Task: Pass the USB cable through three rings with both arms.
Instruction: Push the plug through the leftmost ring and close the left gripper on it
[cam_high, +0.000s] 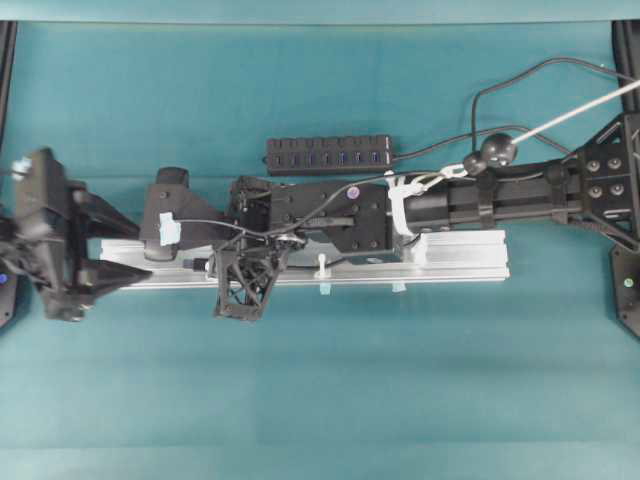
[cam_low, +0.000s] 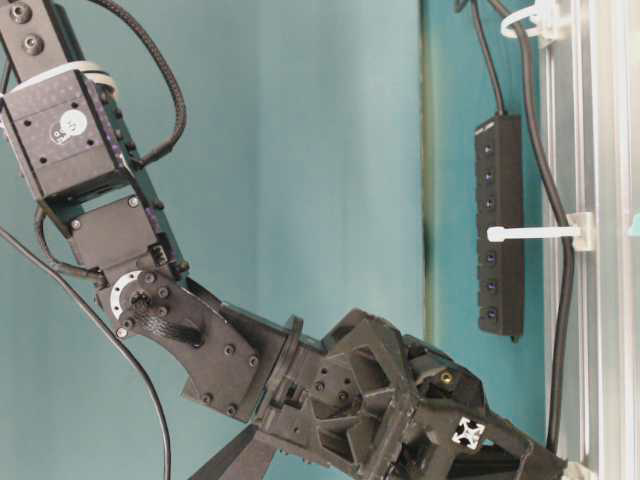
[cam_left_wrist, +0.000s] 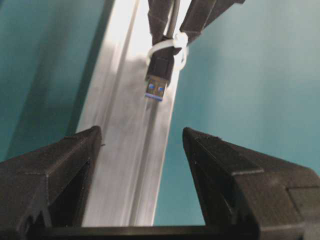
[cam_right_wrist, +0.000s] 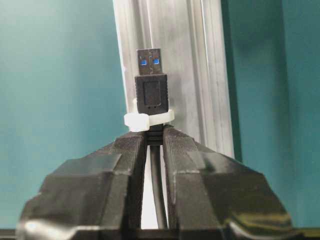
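USB cable (cam_right_wrist: 159, 195) is what your right gripper (cam_right_wrist: 154, 137) is pinching: in the right wrist view its two fingers are pressed onto the black cord at the centre of the frame, just below a white ring (cam_right_wrist: 148, 119). The plug (cam_right_wrist: 151, 90) stands above that ring, its metal end with the blue insert pointing to the top of the frame, over the silver rail (cam_right_wrist: 190, 60) that runs up the middle.

Look at the left wrist view and you see the same plug (cam_left_wrist: 159, 75) from the other side, in the upper centre, poking through the ring (cam_left_wrist: 172, 47) with the right gripper's fingertips (cam_left_wrist: 200, 17) behind it at the top edge. Your left gripper (cam_left_wrist: 141, 137) has its fingers spread wide at the bottom of the frame, one on each side of the rail (cam_left_wrist: 127, 165), holding nothing and clear of the plug.

From overhead, the rail (cam_high: 470, 262) lies across the middle of the teal table (cam_high: 320, 400). The right arm (cam_high: 500, 195) stretches from the right edge to left of centre; the left arm (cam_high: 60, 235) sits at the left edge. Another ring (cam_high: 322, 264) stands on the rail near the centre of the frame. A black hub (cam_high: 330, 155) with blue sockets lies above the rail.

In the table-level view, the cable (cam_low: 555, 240) runs down the right side, passing two rings (cam_low: 535, 232) on the rail.
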